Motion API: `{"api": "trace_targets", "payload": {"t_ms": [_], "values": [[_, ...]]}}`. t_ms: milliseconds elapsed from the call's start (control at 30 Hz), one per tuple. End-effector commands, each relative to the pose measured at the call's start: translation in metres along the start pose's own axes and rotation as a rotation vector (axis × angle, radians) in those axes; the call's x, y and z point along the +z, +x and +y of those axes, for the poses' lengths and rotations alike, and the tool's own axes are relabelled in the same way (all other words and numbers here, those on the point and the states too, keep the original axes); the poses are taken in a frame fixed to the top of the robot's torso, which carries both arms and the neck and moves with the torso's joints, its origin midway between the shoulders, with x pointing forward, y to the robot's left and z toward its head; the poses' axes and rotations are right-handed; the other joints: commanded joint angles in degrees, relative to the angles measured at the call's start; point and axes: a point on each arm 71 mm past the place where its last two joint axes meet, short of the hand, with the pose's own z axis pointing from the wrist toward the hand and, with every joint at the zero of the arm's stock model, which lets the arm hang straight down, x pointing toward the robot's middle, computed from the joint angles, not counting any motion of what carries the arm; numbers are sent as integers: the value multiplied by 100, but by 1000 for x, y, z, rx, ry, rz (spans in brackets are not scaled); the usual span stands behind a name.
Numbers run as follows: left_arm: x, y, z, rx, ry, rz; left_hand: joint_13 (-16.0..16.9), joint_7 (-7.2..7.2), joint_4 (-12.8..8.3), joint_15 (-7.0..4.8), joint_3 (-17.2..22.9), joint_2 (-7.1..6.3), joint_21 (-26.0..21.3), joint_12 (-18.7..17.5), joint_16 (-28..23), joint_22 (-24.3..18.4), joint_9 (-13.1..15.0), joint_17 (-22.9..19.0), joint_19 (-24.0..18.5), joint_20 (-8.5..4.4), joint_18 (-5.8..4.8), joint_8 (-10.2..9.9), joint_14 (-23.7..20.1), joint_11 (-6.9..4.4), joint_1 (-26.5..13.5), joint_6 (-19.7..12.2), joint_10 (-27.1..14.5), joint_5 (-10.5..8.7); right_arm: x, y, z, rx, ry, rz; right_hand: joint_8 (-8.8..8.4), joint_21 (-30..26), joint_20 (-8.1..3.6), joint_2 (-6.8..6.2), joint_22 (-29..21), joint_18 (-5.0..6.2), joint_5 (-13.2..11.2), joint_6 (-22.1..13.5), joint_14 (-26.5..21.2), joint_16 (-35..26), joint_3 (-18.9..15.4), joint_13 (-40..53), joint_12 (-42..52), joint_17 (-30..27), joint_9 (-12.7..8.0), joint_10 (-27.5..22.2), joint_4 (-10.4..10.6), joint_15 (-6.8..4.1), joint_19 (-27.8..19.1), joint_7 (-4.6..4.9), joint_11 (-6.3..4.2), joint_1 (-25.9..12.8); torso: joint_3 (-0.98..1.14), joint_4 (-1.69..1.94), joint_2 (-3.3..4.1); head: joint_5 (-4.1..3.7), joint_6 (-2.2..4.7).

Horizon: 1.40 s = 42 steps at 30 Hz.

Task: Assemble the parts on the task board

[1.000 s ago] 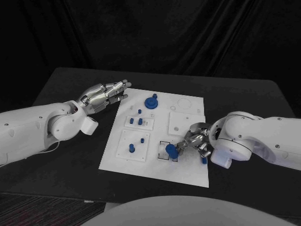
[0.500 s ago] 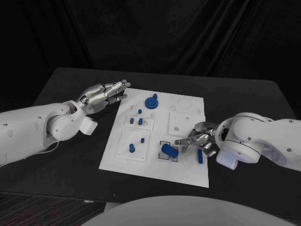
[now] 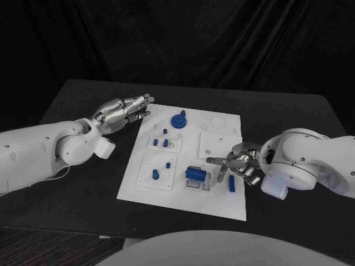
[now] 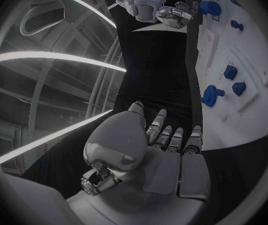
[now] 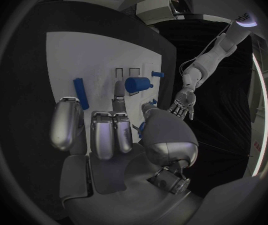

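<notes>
Two silver many-fingered hands on white arms hovering, holding nothing. Right hand [image 3: 237, 166] spreading loose fingers over near right edge of white rectangular task board [image 3: 217, 202], apart from parts. Slim blue bar [image 3: 233, 184] lying flat just beside those fingers; blue cylindrical part with stub [image 3: 196, 175] lying on its side over black-outlined slot, slightly further out. Left hand [image 3: 124, 112] resting extended, fingers apart, beyond board's far left corner, near round blue knob [image 3: 177, 119].

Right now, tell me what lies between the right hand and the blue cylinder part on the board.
Head view: bare task board between the right hand and the blue cylinder part; a blue bar lies just beneath the hand.
</notes>
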Motion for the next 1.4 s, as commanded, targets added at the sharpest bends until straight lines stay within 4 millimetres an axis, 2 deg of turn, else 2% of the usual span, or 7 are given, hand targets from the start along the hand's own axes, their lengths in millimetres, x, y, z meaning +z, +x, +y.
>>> {"api": "trace_targets", "payload": {"t_ms": [33,200,400,800,900,1067,1400], "values": [[0,1,-1,-11,13,2,7,15,-31,6,-8,-8,30,39,-21,10,9,-5,45,16,61,19,-2,30,64,30,20,36,-1,10,-3,55,51,132,13,17,-2,65,1020,15,-72,-5,586,9,-128,1510,15,1441,0,597,-1,-51,24,-7,-2,-170,-7,1,0,-2,-1],[1,2,-1,-12,12,6,7,15,-31,6,-8,-8,30,39,-21,10,9,-5,45,16,61,19,-2,30,64,30,20,36,-1,12,0,86,49,147,-116,-31,16,84,1005,21,-214,-247,583,2,-303,1510,15,1424,-74,597,-57,-18,4,57,44,-147,-9,14,1,-9,-1],[1,2,-1,-13,13,8,7,18,-36,7,-5,-7,32,40,-21,12,10,-5,47,18,62,22,-2,34,67,36,22,42,-2,8,5,12,-9,50,-233,-83,124,-212,990,29,106,-885,579,-5,-390,1510,15,1408,-187,597,-550,109,-24,226,187,1123,-8,21,6,-3,-1],[0,0,-1,-13,13,7,8,21,-44,7,0,-4,32,41,-21,12,11,-5,49,21,62,24,-2,38,74,37,24,56,-23,-10,40,-532,-357,-515,257,12,145,-460,1016,17,119,-2263,598,38,-504,1510,15,1500,-61,597,-1129,114,9,262,105,2562,2,20,14,18,-1],[0,0,-1,-14,13,9,7,23,-48,7,5,-1,32,40,-21,11,10,-5,48,22,62,23,-2,40,78,32,23,64,-24,-5,45,-659,-385,-564,573,-124,147,-601,980,41,-202,-2816,600,42,-357,1510,15,1509,22,597,-1004,134,-49,281,91,2798,5,20,12,10,-1],[1,1,0,-15,12,11,7,23,-48,7,5,-1,32,40,-21,11,10,-5,48,22,62,23,-2,40,78,32,23,64,-19,5,48,-768,-397,-583,1297,-224,178,-1330,959,56,-628,-3409,600,42,477,1510,15,1509,108,597,-101,150,-77,301,146,2971,5,14,10,32,-1],[0,0,0,-16,10,12,7,24,-53,6,9,1,31,40,-21,10,10,-5,48,23,62,23,-2,43,82,30,23,71,-9,23,52,-815,-430,-559,1595,-233,194,-1474,959,56,-941,-3514,600,42,447,1510,15,1509,70,597,1,176,-68,341,171,2686,0,11,11,41,-1]]}}
